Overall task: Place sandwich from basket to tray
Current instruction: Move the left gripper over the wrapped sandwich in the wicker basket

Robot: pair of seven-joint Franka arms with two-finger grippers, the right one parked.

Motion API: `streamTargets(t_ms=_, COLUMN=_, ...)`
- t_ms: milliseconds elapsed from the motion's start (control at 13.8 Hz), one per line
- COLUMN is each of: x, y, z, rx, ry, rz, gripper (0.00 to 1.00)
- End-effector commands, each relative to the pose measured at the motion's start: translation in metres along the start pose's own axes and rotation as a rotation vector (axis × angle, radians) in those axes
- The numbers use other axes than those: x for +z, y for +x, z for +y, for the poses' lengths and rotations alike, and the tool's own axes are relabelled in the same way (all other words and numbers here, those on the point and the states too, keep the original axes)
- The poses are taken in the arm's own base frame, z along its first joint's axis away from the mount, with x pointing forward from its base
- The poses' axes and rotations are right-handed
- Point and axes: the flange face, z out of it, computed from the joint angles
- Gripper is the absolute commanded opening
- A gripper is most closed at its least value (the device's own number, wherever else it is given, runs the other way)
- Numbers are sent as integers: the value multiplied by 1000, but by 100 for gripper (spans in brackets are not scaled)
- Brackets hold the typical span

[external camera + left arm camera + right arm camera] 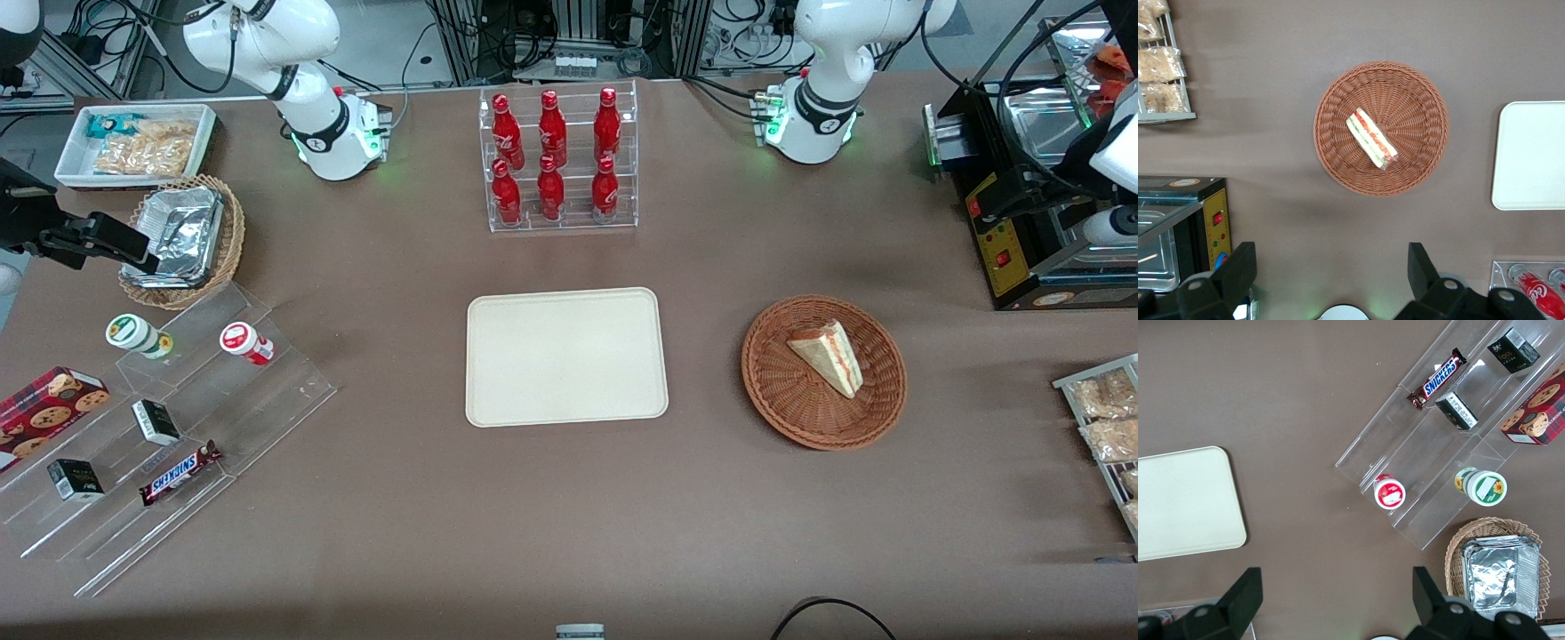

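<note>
Sandwich [829, 354] is lying in the round reddish-brown woven wicker basket [782, 391], a triangular wedge of pale white bread with red and light-green layers showing along the cut edge, tilted on its side. Basket is sitting on the matte brown tablecloth [400, 293] toward the working arm's end. Tray [565, 356] is lying flat at the basket's 9 o'clock in the front view, well apart, cream-beige, smooth, rounded corners, low raised rim, nothing on it. Clear acrylic rack of red bottles [558, 160] is standing at the tray's 12 o'clock. Gripper [1331, 267] is hovering high above the table, pointing straight down, near the basket but not over it; black fingers [1423, 265] are spread wide and gripping nothing. Black toaster oven [1022, 222] is sitting near the left arm.
</note>
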Motion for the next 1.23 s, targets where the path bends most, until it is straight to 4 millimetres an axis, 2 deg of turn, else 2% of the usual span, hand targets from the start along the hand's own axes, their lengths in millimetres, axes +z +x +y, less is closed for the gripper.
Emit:
streamTargets(t_ms=0, x=-1, y=1, z=0, rx=-13, ry=20, rz=-7, gripper=100)
streamTargets(t_ms=218, x=10, y=5, z=-2, rx=-19, ry=16, rz=-31, gripper=100)
streamTargets(t_ms=363, x=45, y=19, z=-1, rx=-24, ry=13, rz=-98, gripper=100)
streamTargets(t_ms=508, x=89, y=40, z=5, rx=-18, ry=15, rz=-166, gripper=100)
streamTargets(t_ms=653, x=126, y=56, z=8, rx=-22, ry=11, rz=-171, gripper=100)
streamTargets(t_ms=798, x=161, y=62, z=12, rx=-124, ry=5, rz=-119, gripper=100)
streamTargets(t_ms=1016, x=213, y=64, z=38, rx=-201, ry=8, rz=-59, gripper=100)
streamTargets(t_ms=1161, x=244, y=62, z=45, rx=-356, ry=-4, rz=-10, gripper=100)
